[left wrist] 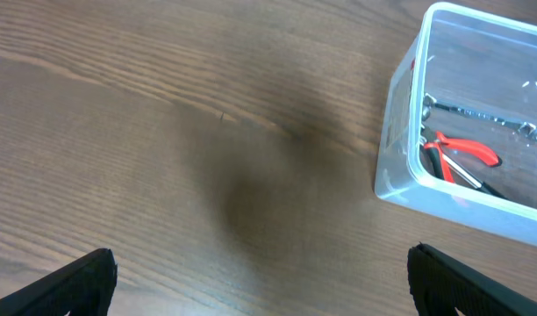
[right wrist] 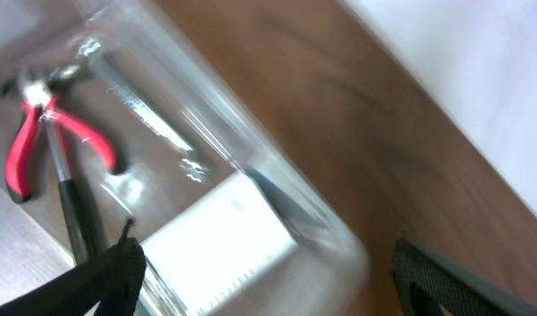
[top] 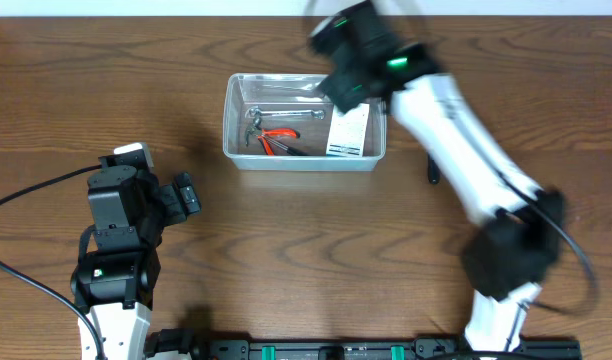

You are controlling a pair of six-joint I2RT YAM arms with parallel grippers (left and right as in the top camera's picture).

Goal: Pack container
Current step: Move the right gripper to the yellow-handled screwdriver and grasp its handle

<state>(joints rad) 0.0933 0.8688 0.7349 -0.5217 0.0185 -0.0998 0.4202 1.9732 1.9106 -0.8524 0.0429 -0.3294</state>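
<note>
Above the right end of the container (top: 304, 161) hung the right gripper (right wrist: 270, 279), its fingers spread wide and holding nothing. Its camera looked down on the white box (right wrist: 220, 237) and red-handled pliers (right wrist: 27, 145) lying inside. The container's long axis ran from one arm's side to the other. Well off the container's left end, nearer the robot, the left gripper (left wrist: 267, 283) was likewise open and empty. The right arm was judged much the nearer for any next placement.
</note>
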